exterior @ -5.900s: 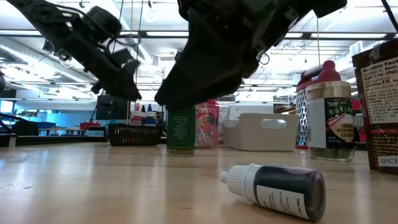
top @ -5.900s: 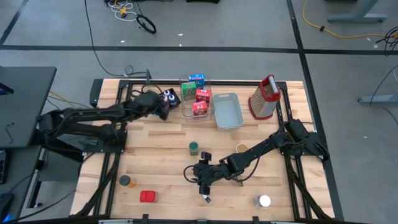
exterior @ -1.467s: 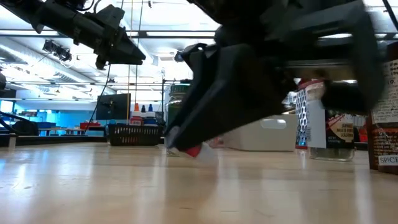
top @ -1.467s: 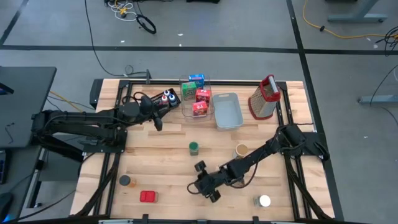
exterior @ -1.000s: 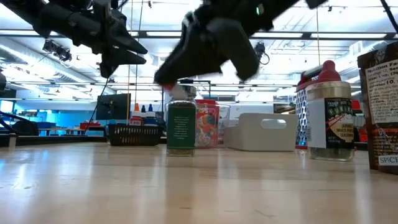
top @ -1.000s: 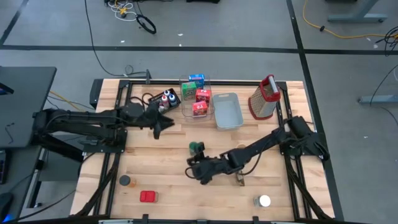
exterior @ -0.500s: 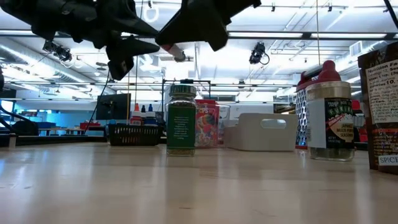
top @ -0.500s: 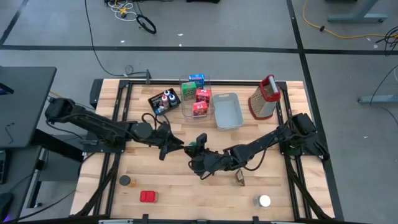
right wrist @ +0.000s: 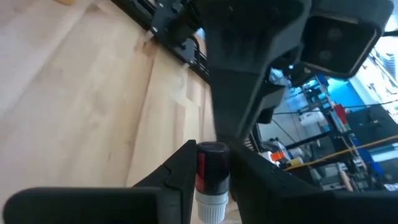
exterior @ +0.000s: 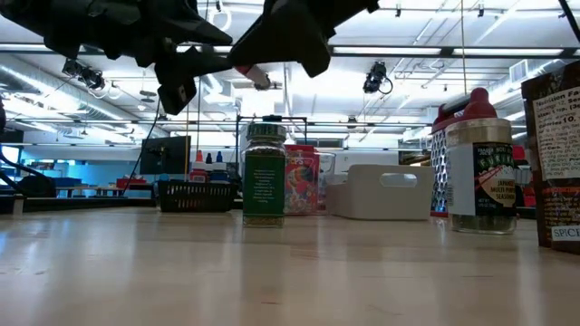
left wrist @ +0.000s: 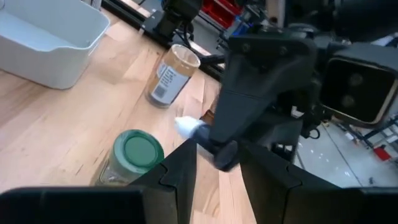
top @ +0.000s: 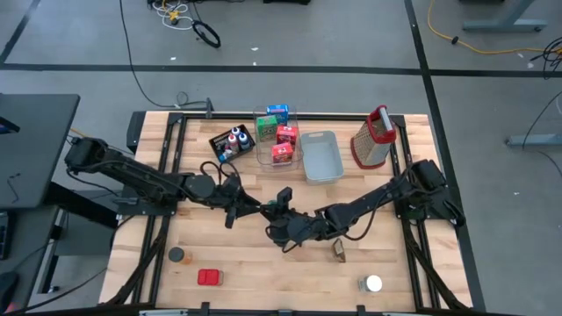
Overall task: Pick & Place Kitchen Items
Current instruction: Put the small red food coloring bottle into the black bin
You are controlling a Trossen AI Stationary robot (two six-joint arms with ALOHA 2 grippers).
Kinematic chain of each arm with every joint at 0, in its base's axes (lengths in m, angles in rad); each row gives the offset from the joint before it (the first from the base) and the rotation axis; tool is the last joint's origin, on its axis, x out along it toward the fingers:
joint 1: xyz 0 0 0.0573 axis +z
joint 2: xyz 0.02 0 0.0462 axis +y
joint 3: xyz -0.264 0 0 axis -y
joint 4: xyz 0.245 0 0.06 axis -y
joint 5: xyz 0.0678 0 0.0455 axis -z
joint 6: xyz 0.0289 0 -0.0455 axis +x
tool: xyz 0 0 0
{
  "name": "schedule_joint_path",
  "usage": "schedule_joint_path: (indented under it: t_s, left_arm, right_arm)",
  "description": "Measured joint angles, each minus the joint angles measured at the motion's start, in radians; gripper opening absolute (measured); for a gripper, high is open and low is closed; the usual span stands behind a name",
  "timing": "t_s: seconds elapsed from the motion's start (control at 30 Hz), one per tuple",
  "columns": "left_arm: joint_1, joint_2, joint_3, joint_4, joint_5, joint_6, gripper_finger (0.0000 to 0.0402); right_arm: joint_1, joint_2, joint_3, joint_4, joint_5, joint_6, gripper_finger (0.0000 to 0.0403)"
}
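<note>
The pale wooden desk has bare room along its near edge. Mid-desk, raised clear of the top, the right end effector is clamped on a small white-capped dropper bottle with a red label. The left end effector has its fingers apart around the bottle's dark base. A green-lidded spice jar stands beneath; its label is unreadable.

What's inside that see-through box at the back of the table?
The clear box holds small cartons: two red ones, a green one and a blue one at its far end. Anything beneath them is hidden.
</note>
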State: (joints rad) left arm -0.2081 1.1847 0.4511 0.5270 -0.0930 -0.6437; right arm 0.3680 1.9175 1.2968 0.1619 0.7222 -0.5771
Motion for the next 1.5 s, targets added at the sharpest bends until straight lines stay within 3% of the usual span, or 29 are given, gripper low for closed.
schedule_joint_path:
  t_s: [0.33,0.53,0.8,0.9,1.07,1.23,1.5]
  left_arm:
    - [0.001,0.000,0.000,0.004,-0.011,0.057,0.0128]
    - [0.010,0.005,0.000,0.000,0.003,-0.030,0.0131]
    - [0.060,0.030,0.000,0.011,-0.005,-0.014,0.0182]
    - [0.088,0.046,0.001,0.013,-0.022,-0.011,0.0199]
    - [0.124,0.045,0.000,0.005,-0.027,-0.012,0.0208]
    - [0.126,0.045,0.000,0.009,-0.044,-0.014,0.0183]
    - [0.126,0.045,0.000,0.019,-0.054,0.029,0.0103]
  right_arm:
    - [-0.004,0.000,0.000,0.001,-0.005,-0.007,0.0095]
    - [-0.015,0.000,0.000,0.002,-0.006,-0.019,0.0095]
    - [-0.057,0.000,0.001,-0.003,-0.007,-0.071,0.0095]
    - [-0.076,0.000,0.001,-0.004,-0.052,-0.073,0.0095]
    - [-0.101,0.000,0.001,-0.007,-0.068,-0.067,0.0095]
    - [-0.114,0.000,0.001,-0.006,-0.064,-0.075,0.0095]
    - [-0.120,0.000,0.001,-0.007,-0.070,-0.092,0.0095]
